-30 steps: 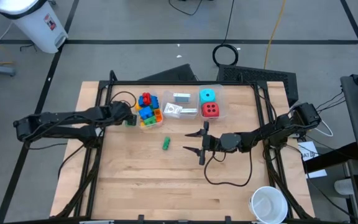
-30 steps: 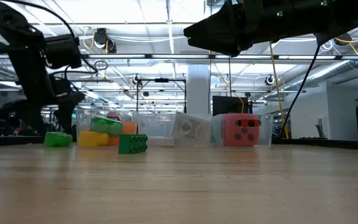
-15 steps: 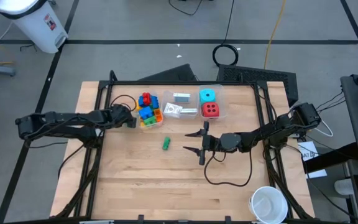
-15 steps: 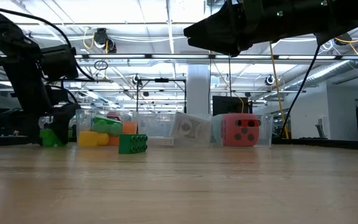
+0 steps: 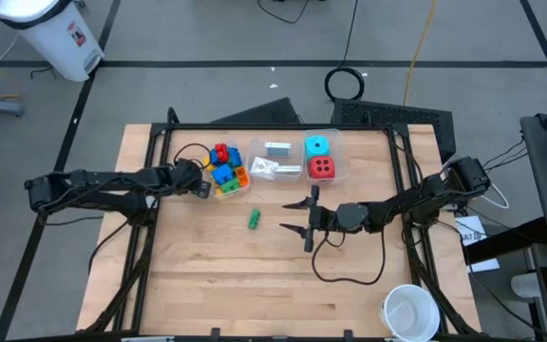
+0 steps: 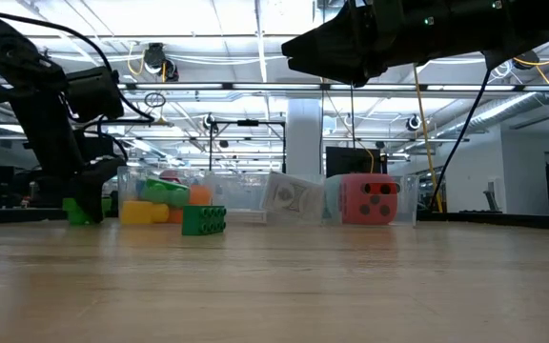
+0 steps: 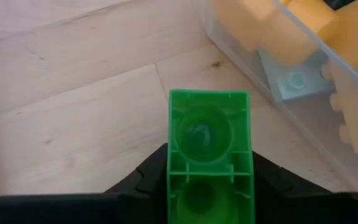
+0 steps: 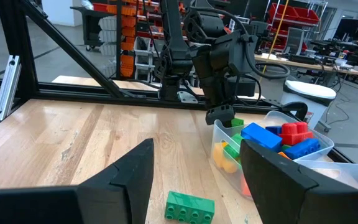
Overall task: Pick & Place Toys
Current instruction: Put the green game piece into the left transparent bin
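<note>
A green brick [image 7: 209, 143] lies on the table beside the clear bin of coloured bricks [image 5: 227, 171], with my left gripper [image 5: 200, 187] shut on it. In the low view this brick [image 6: 81, 211] sits at table level under the gripper. A second green brick [image 5: 254, 219] lies loose on the wood near the middle, its studded side toward the low camera [image 6: 203, 220]. My right gripper [image 5: 307, 217] hovers open to the right of it, nothing between its fingers [image 8: 126, 180]. My left gripper pinches the green brick's two long sides [image 7: 174, 174] between its two fingers [image 7: 146, 182]. The fingers come from above, slanting in from the table's left, and lie across the brick. The brick's hollow underside faces the wrist camera. Its lower part rests on the table.
Two more clear bins stand in the row at the far side, one with white cards [image 5: 275, 163] and one with a cyan and a red die [image 5: 320, 160]. A white cup [image 5: 410, 312] sits at the near right corner. A black cable loops below the right arm [image 5: 349, 271].
My left gripper has gone down and a little toward the bin of bricks, over the green brick, and its fingers have closed in on the brick's sides. The brick has stayed on the table. The right arm has kept still.
</note>
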